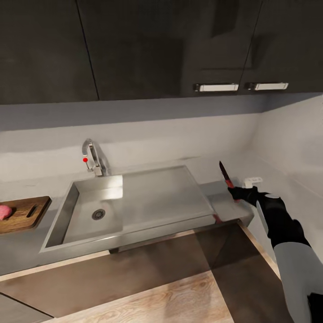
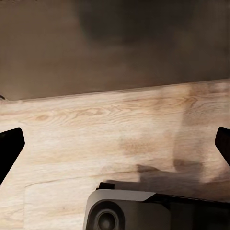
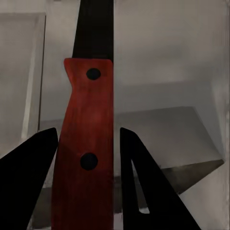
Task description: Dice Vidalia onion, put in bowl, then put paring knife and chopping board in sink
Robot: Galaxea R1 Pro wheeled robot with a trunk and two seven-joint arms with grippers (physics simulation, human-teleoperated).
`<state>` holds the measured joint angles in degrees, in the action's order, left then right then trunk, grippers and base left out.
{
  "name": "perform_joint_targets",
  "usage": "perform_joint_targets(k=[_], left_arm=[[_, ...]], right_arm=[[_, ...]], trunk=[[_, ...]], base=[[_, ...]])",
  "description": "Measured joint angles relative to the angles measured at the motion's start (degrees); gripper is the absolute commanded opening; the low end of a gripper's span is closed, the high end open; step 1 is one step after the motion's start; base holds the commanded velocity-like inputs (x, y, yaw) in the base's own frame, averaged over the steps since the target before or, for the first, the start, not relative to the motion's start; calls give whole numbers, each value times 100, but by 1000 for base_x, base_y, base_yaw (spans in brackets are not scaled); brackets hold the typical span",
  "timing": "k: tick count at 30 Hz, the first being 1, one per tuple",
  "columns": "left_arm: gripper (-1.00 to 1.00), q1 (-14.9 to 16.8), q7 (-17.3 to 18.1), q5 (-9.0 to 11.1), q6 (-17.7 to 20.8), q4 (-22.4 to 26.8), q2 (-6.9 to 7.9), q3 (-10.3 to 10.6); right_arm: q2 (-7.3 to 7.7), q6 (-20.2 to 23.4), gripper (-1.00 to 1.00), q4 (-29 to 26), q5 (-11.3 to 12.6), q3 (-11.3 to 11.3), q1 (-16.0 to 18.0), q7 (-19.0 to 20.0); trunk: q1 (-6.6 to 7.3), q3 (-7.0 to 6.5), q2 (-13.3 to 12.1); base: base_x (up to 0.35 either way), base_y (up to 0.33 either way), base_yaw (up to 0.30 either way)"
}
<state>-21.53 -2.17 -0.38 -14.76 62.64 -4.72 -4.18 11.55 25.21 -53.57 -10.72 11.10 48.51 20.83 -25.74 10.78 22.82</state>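
Two task items are in reach of the robot: the countertop (image 1: pixel 27 255) runs across the wall, and set into it is the sink (image 1: pixel 152 197), basin at its left with round drain, flat drainboard at its right, chrome tap (image 1: pixel 93 158) with red knob behind. Basin holds nothing I can see. At the far left edge of the head view lies the chopping board (image 1: pixel 24 213), with the Vidalia onion (image 1: pixel 4 211) resting on it, pink and apparently whole; no white cubes visible. Bowl not seen. Right gripper (image 1: pixel 236 194) hovers beside the sink's right end, fingers clamped on the red handle of the paring knife (image 1: pixel 224 174), blade pointing up and away; the right wrist view confirms handle between both fingers. Left gripper (image 2: pixel 115 143) hangs over wood floor, fingers wide apart, nothing between them. Judgement: step in hand is dicing, knife fetched, onion uncut. Next move calls for carrying the knife leftward across the sink to the board, blade turned down over the onion.
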Motion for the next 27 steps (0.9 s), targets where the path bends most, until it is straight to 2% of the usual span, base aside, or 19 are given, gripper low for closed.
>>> perform_joint_targets(k=[2,9,15,17,19,21,27], left_arm=[[100,0,0,0,0,-1,-1,0],[100,0,-3,1,0,5,1,-4],[100,-1,0,6,0,14,1,-8],[100,-2,0,6,0,13,1,-9],[100,-1,-1,7,1,9,1,-9],[100,0,0,7,5,4,4,-9],[100,0,-5,7,8,-1,9,-8]], right_arm=[[-49,6,-100,-280,-2,1,-26,0],[-367,30,-100,-996,-33,5,-394,-7],[-653,66,-100,-2017,-42,5,-1106,-12],[-797,71,-100,-2609,-50,9,-1563,-16],[-842,147,-100,-3137,-52,12,-1903,-17],[-859,337,-100,-3359,-54,12,-2046,-17],[-877,543,-100,-3500,-50,9,-2140,-18]], trunk=[[0,-18,0],[0,-81,0],[0,-135,0],[1,-152,1],[1,-171,0],[0,-189,0],[0,-243,-1]], base=[[0,0,0],[0,0,0],[0,0,0],[0,0,0],[0,0,0],[0,0,0],[-14,4,0]])
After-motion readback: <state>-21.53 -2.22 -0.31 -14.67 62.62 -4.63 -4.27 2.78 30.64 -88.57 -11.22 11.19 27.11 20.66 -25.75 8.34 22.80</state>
